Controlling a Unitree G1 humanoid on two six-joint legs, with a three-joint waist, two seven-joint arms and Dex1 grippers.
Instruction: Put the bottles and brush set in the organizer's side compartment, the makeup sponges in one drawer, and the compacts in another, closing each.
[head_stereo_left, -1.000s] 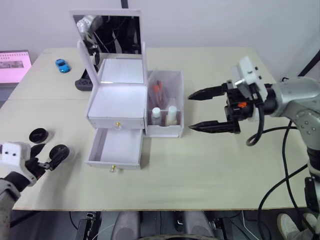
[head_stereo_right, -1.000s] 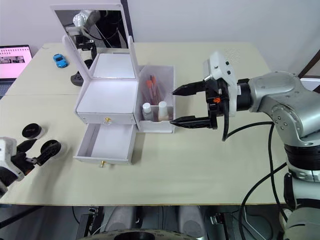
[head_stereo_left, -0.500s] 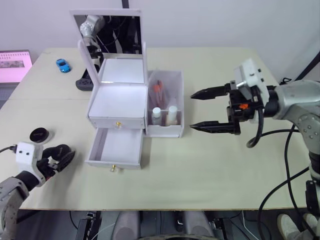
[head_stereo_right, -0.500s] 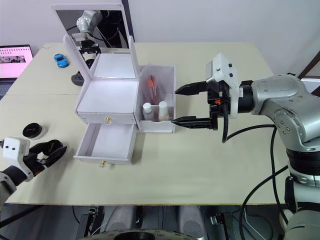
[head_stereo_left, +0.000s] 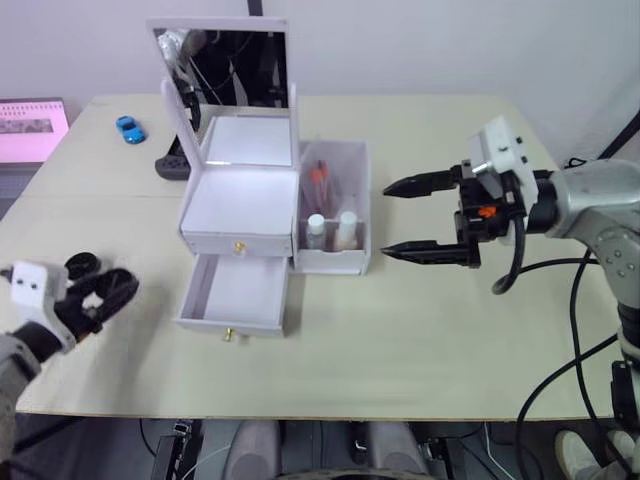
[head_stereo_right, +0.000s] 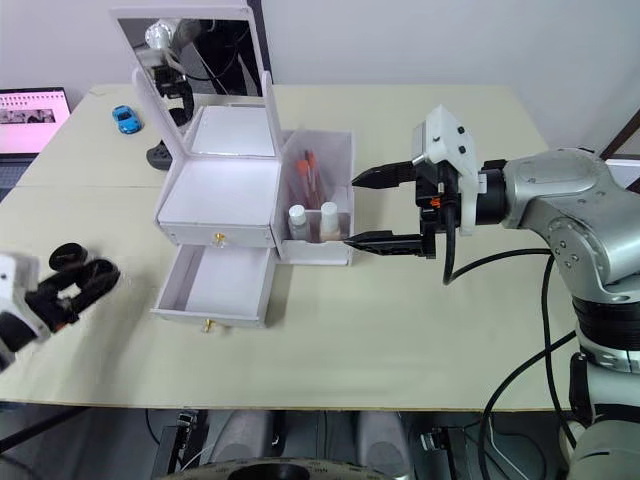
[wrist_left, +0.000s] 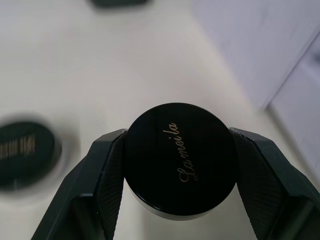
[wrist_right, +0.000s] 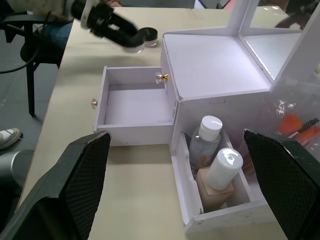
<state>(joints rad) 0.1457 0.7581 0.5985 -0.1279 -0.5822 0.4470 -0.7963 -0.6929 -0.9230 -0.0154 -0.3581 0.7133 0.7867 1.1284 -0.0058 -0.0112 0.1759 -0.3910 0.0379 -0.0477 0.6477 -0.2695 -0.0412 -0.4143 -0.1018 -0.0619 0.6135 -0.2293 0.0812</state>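
Beige table (head_stereo_left: 420, 330) spans the frame. White organizer (head_stereo_left: 245, 215) stands on it at centre-left, bottom drawer pulled out. Blue toy car (head_stereo_left: 127, 129) lies upper left. Black compact (head_stereo_left: 80, 265) rests near the left edge.

- Looks like a robot lab or test room, not somebody's home.
- Big plain beige table (head_stereo_left: 420, 330) against a bare white wall (head_stereo_left: 420, 45), nothing decorative around.
- Loose black cables (head_stereo_left: 560, 340) hang off the table's right side.
- A laptop (head_stereo_right: 28, 108) with a pinkish screen sits at the far left corner, probably for running the setup.
- Random blue toy car (head_stereo_left: 126, 129) on the table, typical test prop.
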